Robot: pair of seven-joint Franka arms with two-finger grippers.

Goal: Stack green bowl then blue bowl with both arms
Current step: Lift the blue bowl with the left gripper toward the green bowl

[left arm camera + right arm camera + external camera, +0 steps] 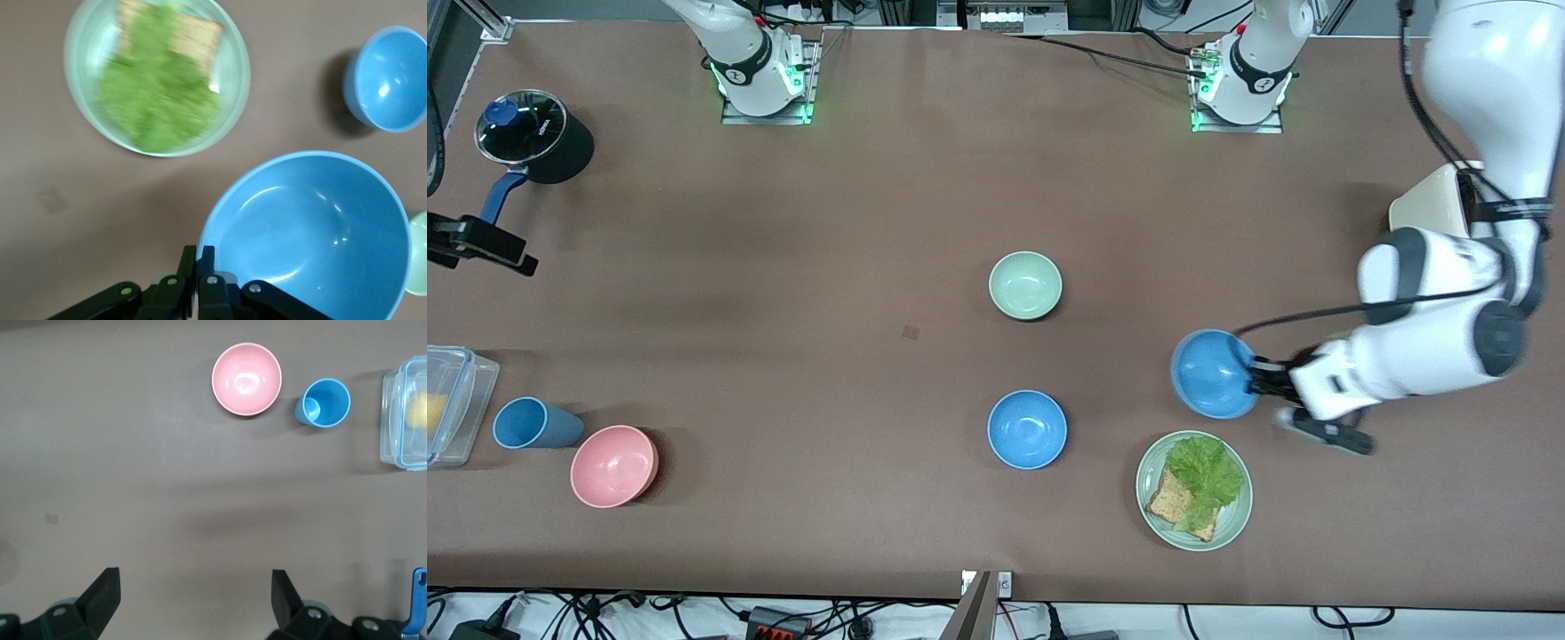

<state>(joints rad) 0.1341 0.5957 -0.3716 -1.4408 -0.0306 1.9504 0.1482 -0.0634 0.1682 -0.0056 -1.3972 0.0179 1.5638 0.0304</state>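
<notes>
The green bowl [1025, 284] stands upright and empty near the table's middle; its rim shows in the left wrist view [419, 253]. My left gripper [1258, 378] [197, 250] is shut on the rim of a blue bowl [1214, 373] [313, 233]. It holds that bowl tilted over the table, between the green bowl and the plate. A second blue bowl [1027, 429] [390, 79] sits nearer the front camera than the green one. My right gripper [193, 577] hangs open with nothing between its fingers, over bare table at the right arm's end.
A pale-green plate [1236, 511] [80, 60] with lettuce and bread lies near the front edge. A pink bowl [614, 465] [246, 379], blue cup [532, 423] [325, 403] and clear container [454, 404] [405, 413] sit at the right arm's end. A black pot [538, 133] stands farther back.
</notes>
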